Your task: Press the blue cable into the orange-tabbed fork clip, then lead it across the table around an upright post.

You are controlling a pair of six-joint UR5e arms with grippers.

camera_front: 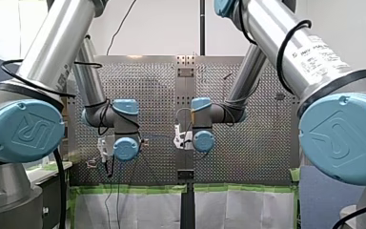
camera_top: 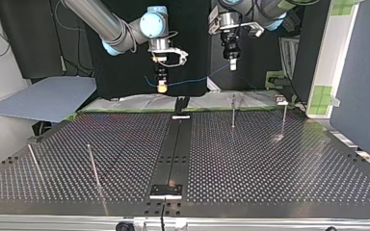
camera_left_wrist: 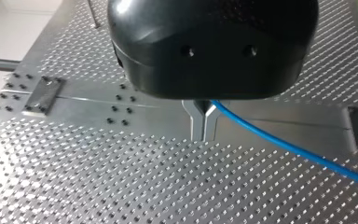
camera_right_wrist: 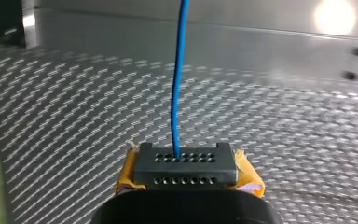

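Blue cable [camera_right_wrist: 177, 93]: one strand stretched in the air between the 2 grippers, above the far edge of the perforated table [camera_top: 270, 163] in the top view, touching no post. Beyond my right gripper a short tail hangs free.

My right gripper [camera_right_wrist: 186, 161]: yellow pads [camera_right_wrist: 249, 178] pressed together on the cable, which leaves the perforated black fingertip block and runs straight ahead.

My left gripper [camera_left_wrist: 204, 134]: black body, metal fingers closed and pinching the cable, which leaves their base and slopes away to one side over the table.

Both grippers hang clear of the table surface.

Upright posts: 2 thin ones near the far edge, at the top view's right [camera_top: 233, 111] [camera_top: 284, 118]; 2 more nearer the camera, at its left [camera_top: 94, 166] [camera_top: 34, 163]. A dark forked fitting [camera_top: 180, 103] stands at the far end of the centre strip [camera_top: 173, 154].
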